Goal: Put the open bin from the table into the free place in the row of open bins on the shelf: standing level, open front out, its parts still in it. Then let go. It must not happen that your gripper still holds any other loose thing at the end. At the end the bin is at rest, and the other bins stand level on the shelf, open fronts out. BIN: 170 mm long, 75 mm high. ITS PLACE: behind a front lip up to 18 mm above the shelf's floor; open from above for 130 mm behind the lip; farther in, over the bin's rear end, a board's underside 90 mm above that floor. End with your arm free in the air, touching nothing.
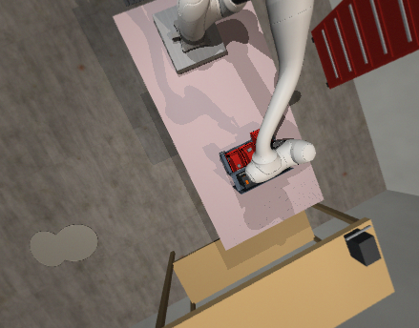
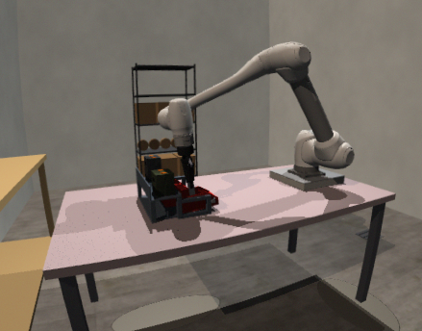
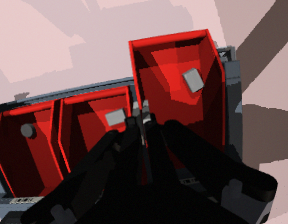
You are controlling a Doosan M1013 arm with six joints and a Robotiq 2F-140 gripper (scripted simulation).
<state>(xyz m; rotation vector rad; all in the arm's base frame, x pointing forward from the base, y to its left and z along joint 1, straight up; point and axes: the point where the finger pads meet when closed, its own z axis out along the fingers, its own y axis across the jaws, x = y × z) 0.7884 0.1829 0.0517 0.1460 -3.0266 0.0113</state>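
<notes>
The open red bin (image 3: pixel 175 96) (image 1: pixel 254 134) (image 2: pixel 205 196) with a small grey part (image 3: pixel 192 80) in it sits at the right end of the row and sticks out farther than its neighbours. Two other red bins (image 3: pixel 88 132) (image 3: pixel 24 152) stand beside it in the low grey shelf (image 3: pixel 75 88) (image 1: pixel 227 164) (image 2: pixel 146 204). My gripper (image 3: pixel 142 110) (image 2: pixel 190 188) reaches down from above and is shut on the bin's left side wall, which shows as a red strip between the fingers. In the top view the wrist hides the fingers.
Dark boxes (image 2: pixel 161 179) (image 1: pixel 243 180) stand on the shelf's upper board. The shelf sits on the pink table (image 1: pixel 205 110) (image 2: pixel 279 202) with the arm's base (image 1: pixel 191 45) (image 2: pixel 308 177). A tall black rack (image 2: pixel 163 96), a wooden table (image 1: pixel 286 286) (image 2: pixel 10 173) and a red cabinet (image 1: pixel 372 33) stand around.
</notes>
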